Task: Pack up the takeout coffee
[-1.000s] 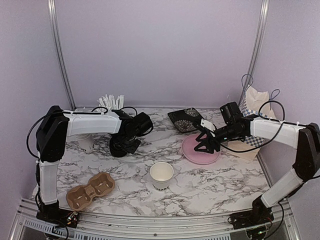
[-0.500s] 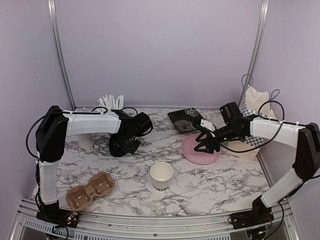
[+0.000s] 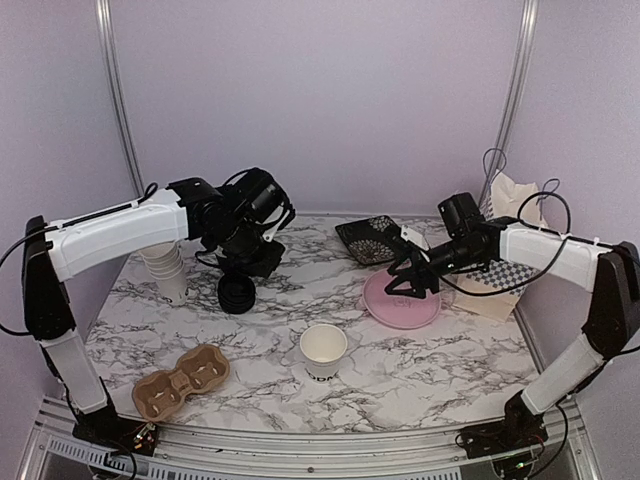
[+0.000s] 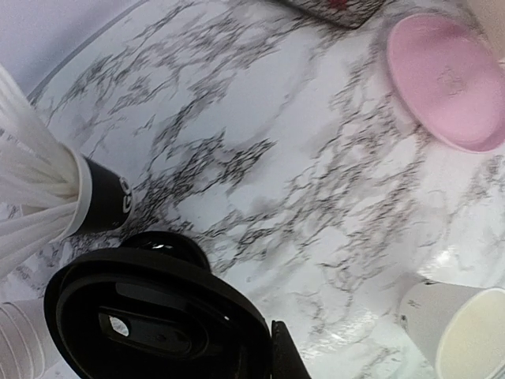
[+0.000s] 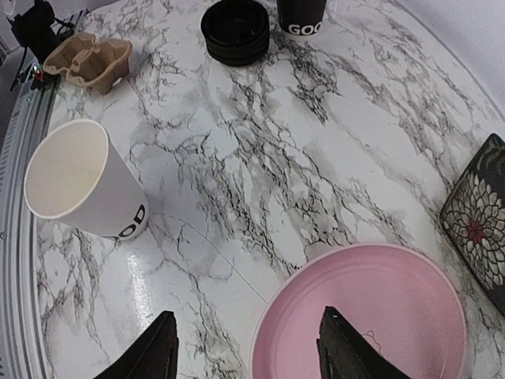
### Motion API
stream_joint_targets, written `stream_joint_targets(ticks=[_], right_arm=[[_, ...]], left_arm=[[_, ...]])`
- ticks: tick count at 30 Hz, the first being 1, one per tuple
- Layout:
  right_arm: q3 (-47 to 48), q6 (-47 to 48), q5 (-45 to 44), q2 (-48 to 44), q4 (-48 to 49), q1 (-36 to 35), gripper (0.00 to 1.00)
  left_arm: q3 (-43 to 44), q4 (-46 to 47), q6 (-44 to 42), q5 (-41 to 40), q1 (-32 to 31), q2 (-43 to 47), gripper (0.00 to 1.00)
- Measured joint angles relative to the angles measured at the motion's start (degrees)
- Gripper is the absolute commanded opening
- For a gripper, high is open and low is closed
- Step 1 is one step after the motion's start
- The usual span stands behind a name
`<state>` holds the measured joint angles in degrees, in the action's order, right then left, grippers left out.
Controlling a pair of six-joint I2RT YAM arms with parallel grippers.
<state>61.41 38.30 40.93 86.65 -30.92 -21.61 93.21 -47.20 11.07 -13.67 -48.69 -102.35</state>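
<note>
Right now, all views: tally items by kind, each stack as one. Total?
Lettered open white cup: 1
Held black lid: 1
Stack of black lids: 1
Stack of plain white cups: 1
Black cup of straws: 1
Cup carrier: 1
Pink plate: 1
Patterned dish: 1
Bag: 1
Total: 9

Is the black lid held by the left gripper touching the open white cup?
Apart. The top view shows the left gripper holding the black lid well away from the white cup, with bare marble table between them.
</note>
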Motion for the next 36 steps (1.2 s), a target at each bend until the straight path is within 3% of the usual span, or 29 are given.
stream_joint_targets(ticks=[1,2,4,8,12,18,24,36], right_arm=[[1.62,-0.63,0.83,0.00,-0.50,0.00,0.73],[3.54,-1.77,1.75,-0.02,-0.81,0.00,0.91],[7.56,-4.59,3.58,-0.17,-0.31,0.00,0.98],[11.63,-12.33,7.48,-1.97,4.92,0.00,0.98],[14.62,-20.48,13.03,-2.19,9.44,0.00,0.98],[15.06,-32.92,20.00,-1.44,18.88,-0.87,0.99],[15.19,-38.88,22.23,-0.48,22.34,-5.18,0.98],[18.18,-37.99,23.26,-0.15,21.68,-10.03,0.99]], left_arm=[[0.52,0.92,-0.48,2.14,-0.66,1.16,0.04],[0.83,2.21,-0.92,4.55,-1.25,2.38,0.04],[0.85,6.23,-1.27,10.16,-2.23,5.33,0.04],[-4.15,19.93,-0.46,20.13,-2.73,12.04,0.04],[-15.96,41.33,4.68,30.95,-2.47,18.82,0.04],[-21.77,58.95,11.23,39.80,-2.25,18.64,0.04],[-22.49,68.59,15.43,44.76,-2.25,17.53,0.04],[-23.91,77.15,21.07,48.22,-2.25,15.63,0.04]])
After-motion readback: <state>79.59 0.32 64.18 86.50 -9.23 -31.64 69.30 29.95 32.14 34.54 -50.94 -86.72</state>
